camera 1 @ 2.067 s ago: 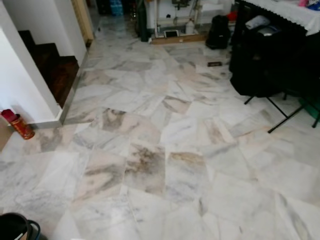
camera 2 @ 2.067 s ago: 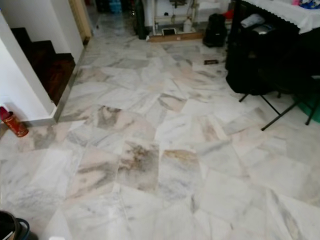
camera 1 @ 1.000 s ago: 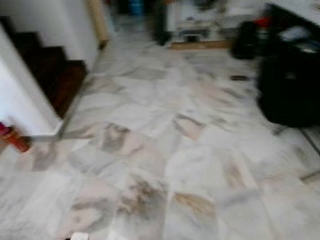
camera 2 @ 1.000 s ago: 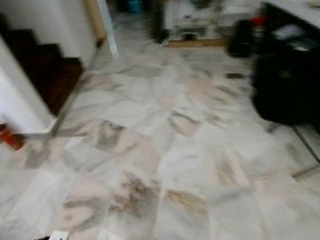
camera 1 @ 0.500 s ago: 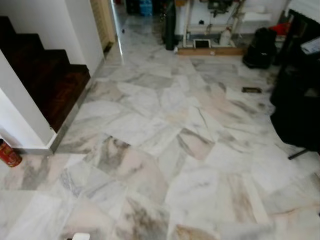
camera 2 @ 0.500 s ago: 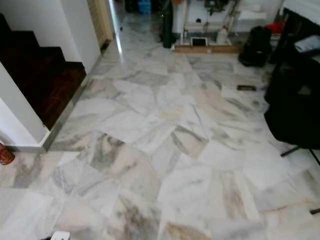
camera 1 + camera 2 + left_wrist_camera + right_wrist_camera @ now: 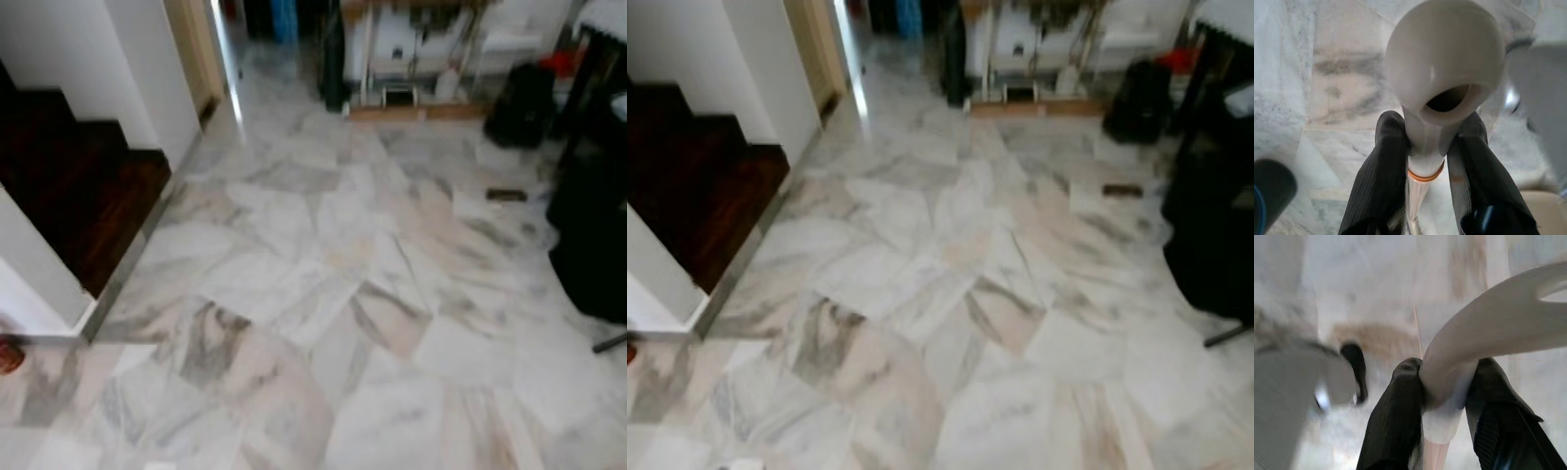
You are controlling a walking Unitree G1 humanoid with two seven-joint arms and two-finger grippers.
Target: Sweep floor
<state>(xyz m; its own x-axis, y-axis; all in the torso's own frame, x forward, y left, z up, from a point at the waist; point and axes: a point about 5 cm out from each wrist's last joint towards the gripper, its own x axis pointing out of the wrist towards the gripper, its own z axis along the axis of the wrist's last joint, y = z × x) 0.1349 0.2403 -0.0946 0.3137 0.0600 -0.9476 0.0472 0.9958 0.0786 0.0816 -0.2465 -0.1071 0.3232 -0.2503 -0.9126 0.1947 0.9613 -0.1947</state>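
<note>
In the left wrist view my left gripper (image 7: 1431, 125) is shut on a white broom handle (image 7: 1442, 73). The handle ends in a rounded cap with a hole, and an orange ring (image 7: 1424, 175) circles it lower down. In the right wrist view my right gripper (image 7: 1445, 369) is shut on a white curved handle (image 7: 1498, 320) that has an opening at its far end. Both hang above the grey and beige marble floor (image 7: 333, 274). What lies at the lower ends of the two handles is hidden.
A dark wooden staircase (image 7: 69, 186) and a white wall corner (image 7: 147, 69) stand on the left, with a red can (image 7: 9, 354) at their foot. On the right are a black bag (image 7: 524, 103) and black furniture (image 7: 593, 235). A small dark object (image 7: 506, 195) lies on the floor. Shelving (image 7: 411, 49) is at the back.
The camera has moved forward and turned left. The stairs and far shelving look nearer, the red can has slid to the lower left edge, and the picture is slightly blurred.
</note>
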